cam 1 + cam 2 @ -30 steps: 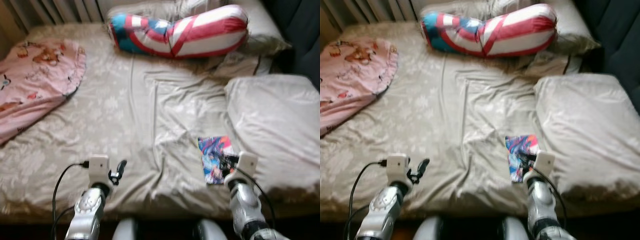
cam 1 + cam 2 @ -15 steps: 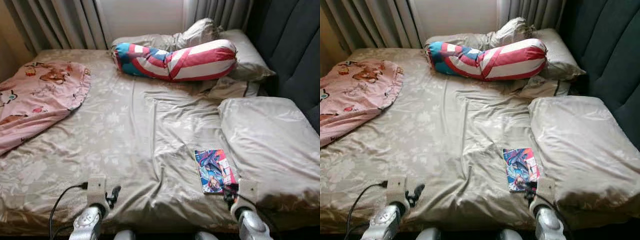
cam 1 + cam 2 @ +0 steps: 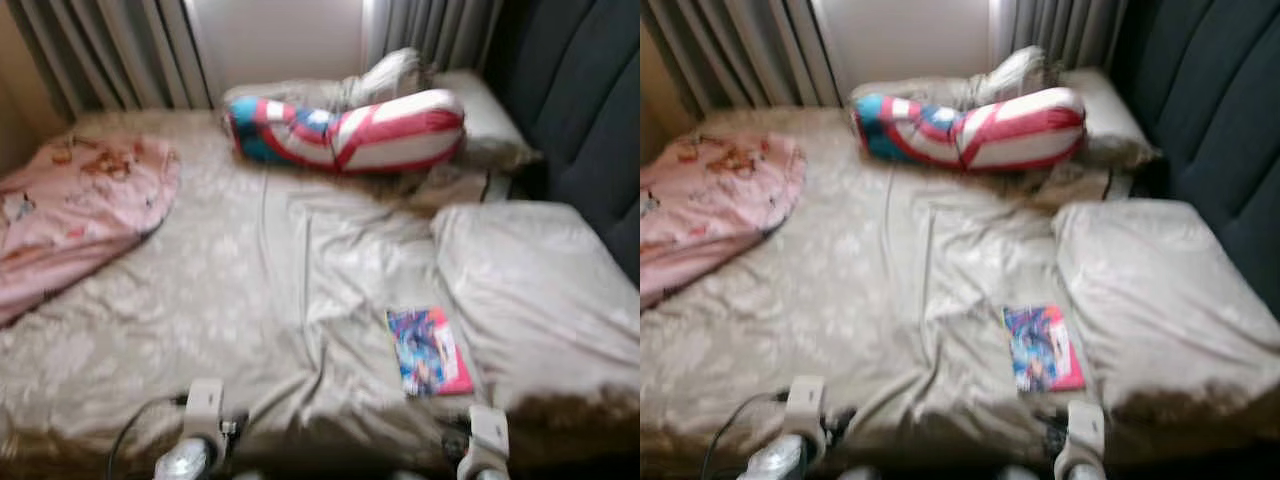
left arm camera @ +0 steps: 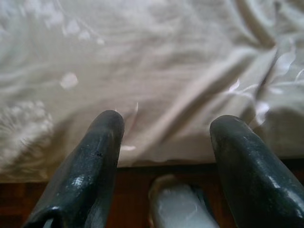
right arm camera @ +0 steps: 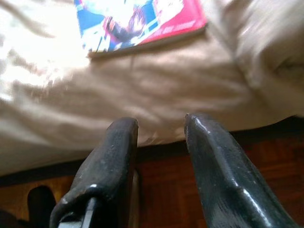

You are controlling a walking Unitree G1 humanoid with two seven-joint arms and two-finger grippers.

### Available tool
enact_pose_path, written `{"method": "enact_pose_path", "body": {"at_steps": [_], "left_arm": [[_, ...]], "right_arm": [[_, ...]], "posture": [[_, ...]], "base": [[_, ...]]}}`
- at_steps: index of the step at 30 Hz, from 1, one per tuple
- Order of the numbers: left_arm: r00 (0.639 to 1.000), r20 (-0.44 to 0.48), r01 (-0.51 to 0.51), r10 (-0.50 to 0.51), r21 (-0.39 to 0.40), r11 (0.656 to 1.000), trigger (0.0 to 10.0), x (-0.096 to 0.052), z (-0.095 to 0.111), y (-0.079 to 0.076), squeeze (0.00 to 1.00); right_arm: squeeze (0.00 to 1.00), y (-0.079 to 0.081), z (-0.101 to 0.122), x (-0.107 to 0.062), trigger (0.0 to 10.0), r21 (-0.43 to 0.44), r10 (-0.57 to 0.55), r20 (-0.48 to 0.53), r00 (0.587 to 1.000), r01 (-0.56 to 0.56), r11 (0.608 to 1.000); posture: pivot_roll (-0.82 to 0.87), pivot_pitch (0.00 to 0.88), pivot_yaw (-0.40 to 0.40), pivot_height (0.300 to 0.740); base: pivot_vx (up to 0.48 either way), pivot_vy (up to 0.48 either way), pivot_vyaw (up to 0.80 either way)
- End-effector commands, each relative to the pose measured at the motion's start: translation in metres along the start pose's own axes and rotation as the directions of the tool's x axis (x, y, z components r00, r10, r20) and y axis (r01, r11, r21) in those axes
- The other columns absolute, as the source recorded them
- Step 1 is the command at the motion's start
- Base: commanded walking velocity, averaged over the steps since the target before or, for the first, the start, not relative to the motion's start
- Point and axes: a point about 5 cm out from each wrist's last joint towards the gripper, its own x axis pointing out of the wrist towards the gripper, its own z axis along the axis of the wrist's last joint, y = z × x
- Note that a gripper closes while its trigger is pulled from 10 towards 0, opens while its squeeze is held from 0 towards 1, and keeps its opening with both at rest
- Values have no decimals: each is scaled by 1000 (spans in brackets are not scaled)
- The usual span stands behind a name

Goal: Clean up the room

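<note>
Bedding in beige covers the bed point(image 3: 250, 280); a pink blanket point(image 3: 70, 215) lies at its left side, a striped bolster point(image 3: 350, 130) at its head. At the near edge the left gripper point(image 4: 164, 137) hangs spread over the sheet. Right of it, a colourful book point(image 3: 428, 350) lies beside the pillow point(image 3: 530, 290), with the right gripper point(image 5: 159, 126) parted just short of it.
</note>
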Motion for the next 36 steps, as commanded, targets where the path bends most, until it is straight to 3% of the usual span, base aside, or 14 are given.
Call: {"method": "enact_pose_path", "body": {"at_steps": [1, 19, 36], "left_arm": [[999, -30, -20, 20, 17, 1000, 10000, 0, -2, 4, 0], [983, -158, -94, 89, -25, 995, 10000, -10, -34, 8, 0], [975, -187, -127, 117, -41, 991, 10000, -14, -43, 12, 0]], "right_arm": [[0, -3, 0, 0, 10000, -5, -10, -1, 1000, 10, 1000], [0, 1, -5, 0, 10000, -95, 18, -50, 999, -23, 995], [0, -11, -6, -2, 10000, -177, 20, -67, 998, -32, 984]], "posture": [[-97, 0, -10, 740], [-99, 0, -23, 740], [-96, 0, -26, 740]], "base": [[0, 0, 0], [0, 0, 0], [0, 0, 94]]}}
